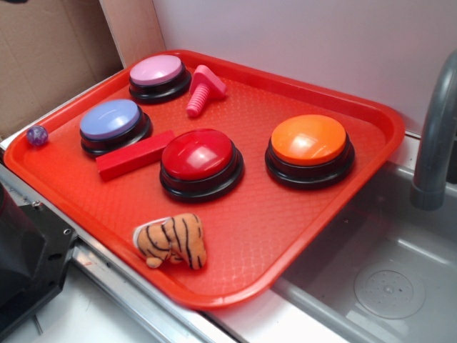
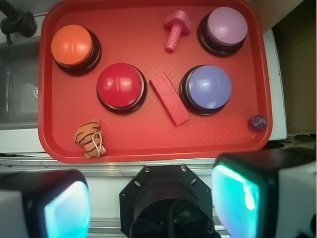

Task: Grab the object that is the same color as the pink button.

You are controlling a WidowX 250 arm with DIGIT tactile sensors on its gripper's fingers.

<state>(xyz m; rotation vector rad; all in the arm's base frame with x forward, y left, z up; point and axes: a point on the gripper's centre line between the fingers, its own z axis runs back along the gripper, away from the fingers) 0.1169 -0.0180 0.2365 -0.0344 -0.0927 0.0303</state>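
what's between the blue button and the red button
The red block lies between the blue button and the red button, set at an angle. The wrist view shows it best.

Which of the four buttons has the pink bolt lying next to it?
The pink button, in the tray's far corner; the pink bolt lies beside it.
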